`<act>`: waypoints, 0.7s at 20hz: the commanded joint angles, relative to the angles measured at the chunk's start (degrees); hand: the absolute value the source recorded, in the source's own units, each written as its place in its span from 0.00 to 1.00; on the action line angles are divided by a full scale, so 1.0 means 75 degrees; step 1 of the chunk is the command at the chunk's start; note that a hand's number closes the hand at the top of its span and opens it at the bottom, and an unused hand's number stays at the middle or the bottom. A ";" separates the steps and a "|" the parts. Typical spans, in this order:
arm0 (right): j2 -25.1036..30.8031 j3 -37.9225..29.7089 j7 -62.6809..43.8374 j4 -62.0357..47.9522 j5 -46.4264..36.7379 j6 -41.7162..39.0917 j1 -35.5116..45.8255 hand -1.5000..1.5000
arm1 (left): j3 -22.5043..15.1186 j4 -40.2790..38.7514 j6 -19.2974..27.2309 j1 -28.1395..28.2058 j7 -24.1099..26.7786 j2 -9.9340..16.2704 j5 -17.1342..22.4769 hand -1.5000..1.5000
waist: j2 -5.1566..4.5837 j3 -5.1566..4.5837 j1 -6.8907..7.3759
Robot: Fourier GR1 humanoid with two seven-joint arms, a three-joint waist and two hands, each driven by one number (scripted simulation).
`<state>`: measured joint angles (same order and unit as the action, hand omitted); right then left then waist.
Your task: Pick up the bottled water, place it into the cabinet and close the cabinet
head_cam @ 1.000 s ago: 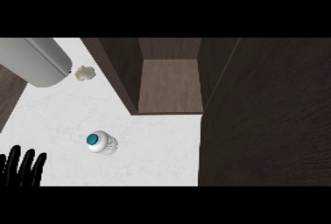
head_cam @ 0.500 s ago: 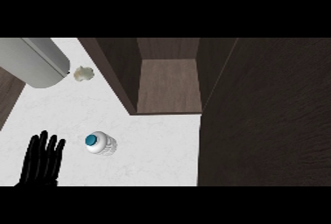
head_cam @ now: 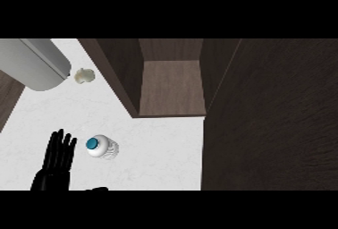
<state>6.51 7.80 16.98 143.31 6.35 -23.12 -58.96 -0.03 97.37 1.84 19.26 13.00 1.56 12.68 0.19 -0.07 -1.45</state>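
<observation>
Left hand beside the bottled water, cabinet open behind.

Nearest, at the lower left, the left hand [head_cam: 58, 156] shows black against the white worktop [head_cam: 158, 152], its fingers [head_cam: 64, 142] straight and slightly spread, pointing up the view and gripping nothing. Just to its right stands the bottled water [head_cam: 102, 147], seen from above with its blue cap facing the camera, close to the fingertips but apart from them. Further back, the cabinet [head_cam: 173, 85] stands open, its wooden shelf in view, with the dark door [head_cam: 277, 116] swung out along the right. At the far left sit a small pale object [head_cam: 84, 75] and a grey rounded appliance [head_cam: 36, 62].
</observation>
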 commanded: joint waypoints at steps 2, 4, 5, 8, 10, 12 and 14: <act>0.0142 -0.0205 -0.0125 0.1202 0.0518 -0.0228 -0.0758 0.00 | 0.0382 -0.1645 0.0013 -0.1077 0.0548 -0.0070 -0.0041 0.00 | -0.0013 -0.0001 -0.0017; 0.0251 -0.0418 -0.0269 0.1693 0.0967 -0.0230 -0.1014 0.00 | 0.0346 -0.1997 -0.0211 -0.0910 0.0986 -0.0143 -0.0006 0.00 | -0.0021 -0.0006 0.0003; 0.0010 -0.0124 -0.0012 0.1028 0.0304 -0.0197 -0.0742 0.00 | 0.0563 -0.2265 -0.0271 -0.1305 0.0927 0.0094 0.0016 0.00 | -0.0016 0.0000 0.0047; 0.0153 -0.0593 0.0560 0.0982 0.0626 -0.0520 -0.1231 0.00 | 0.0435 -0.2474 -0.0278 -0.0918 0.1443 -0.0176 -0.0037 0.00 | 0.0002 0.0004 0.0046; 0.0140 -0.0551 -0.0145 0.1094 0.0715 -0.0137 -0.0506 0.00 | 0.0667 -0.3162 -0.0402 -0.1404 0.1665 -0.0102 0.0068 0.00 | -0.0040 0.0001 0.0143; 0.0170 -0.0596 0.0024 0.1423 0.0814 -0.0310 -0.0997 0.00 | 0.0918 -0.3698 -0.0161 -0.2057 0.1685 -0.0005 0.0000 0.00 | -0.0034 -0.0002 0.0058; 0.0099 -0.0607 0.0457 0.1187 0.0692 -0.0519 -0.1357 0.00 | 0.1212 -0.4496 -0.0559 -0.2151 0.2276 0.0176 0.0162 0.00 | -0.0021 -0.0005 0.0008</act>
<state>7.30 4.23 22.56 143.41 6.55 -26.30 -64.95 6.22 70.67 -1.26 6.93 26.90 1.68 13.03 0.01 -0.09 -1.15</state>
